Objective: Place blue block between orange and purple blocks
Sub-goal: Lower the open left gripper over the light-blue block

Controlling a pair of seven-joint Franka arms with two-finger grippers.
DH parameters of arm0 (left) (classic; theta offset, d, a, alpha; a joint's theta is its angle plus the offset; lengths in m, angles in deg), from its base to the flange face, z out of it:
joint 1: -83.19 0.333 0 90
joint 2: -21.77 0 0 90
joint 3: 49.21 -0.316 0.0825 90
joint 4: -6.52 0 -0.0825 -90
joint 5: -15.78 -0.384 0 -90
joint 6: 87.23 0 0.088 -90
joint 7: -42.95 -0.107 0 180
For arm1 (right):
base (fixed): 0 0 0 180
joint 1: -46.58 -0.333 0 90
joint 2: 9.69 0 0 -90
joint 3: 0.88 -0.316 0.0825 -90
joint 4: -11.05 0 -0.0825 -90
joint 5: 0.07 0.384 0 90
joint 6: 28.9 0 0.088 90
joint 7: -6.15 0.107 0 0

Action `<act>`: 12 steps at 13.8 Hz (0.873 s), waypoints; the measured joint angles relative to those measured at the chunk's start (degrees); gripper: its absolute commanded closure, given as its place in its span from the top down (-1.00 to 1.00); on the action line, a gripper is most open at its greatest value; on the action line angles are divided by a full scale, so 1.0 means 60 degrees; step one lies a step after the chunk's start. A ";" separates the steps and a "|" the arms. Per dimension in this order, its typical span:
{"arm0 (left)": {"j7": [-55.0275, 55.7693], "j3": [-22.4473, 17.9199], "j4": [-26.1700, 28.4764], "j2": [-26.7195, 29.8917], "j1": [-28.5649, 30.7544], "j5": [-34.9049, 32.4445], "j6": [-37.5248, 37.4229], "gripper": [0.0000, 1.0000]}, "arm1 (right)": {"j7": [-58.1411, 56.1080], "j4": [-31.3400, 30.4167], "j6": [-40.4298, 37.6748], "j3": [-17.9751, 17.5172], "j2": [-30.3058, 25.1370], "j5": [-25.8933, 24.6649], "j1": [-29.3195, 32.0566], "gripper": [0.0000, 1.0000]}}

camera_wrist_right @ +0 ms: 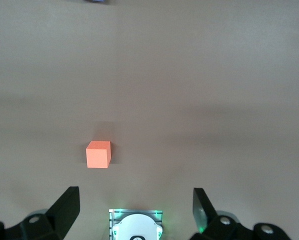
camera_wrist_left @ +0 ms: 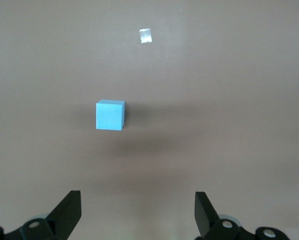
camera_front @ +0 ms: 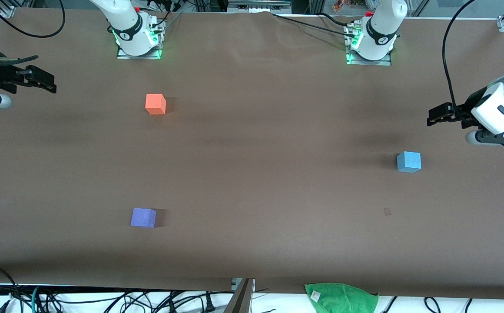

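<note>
Three cubes are spread over the brown worktop: one blue block, one orange block, one purple block, all well apart. Left pincer is held up near the blue block, fingers apart; right pincer likewise spread, parked.

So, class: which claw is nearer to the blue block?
Left. The left claw, open, hangs beside the blue block at the left arm's end of the table; the right claw, also open, is at the right arm's end.

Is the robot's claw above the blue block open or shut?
Open. The left gripper holds its two fingers far apart with nothing between them, and the blue block sits alone on the table.
</note>
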 measured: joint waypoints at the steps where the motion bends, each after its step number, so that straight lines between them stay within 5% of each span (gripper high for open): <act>1: -0.0013 -0.0010 0.0026 -0.0247 0.0082 -0.0349 -0.0001 1.00 | 0.0000 0.0000 0.0001 0.0000 0.0000 0.0000 0.0000 1.00; 6: -0.0408 -0.0010 0.0301 -0.1933 0.0252 -0.1031 0.0925 1.00 | 0.0000 0.0002 0.0004 0.0001 0.0000 0.0000 0.0000 1.00; 12: -0.1028 -0.0015 0.2748 -0.2547 0.0788 -0.1095 0.5624 1.00 | 0.0000 0.0003 0.0005 0.0001 0.0000 0.0000 0.0001 1.00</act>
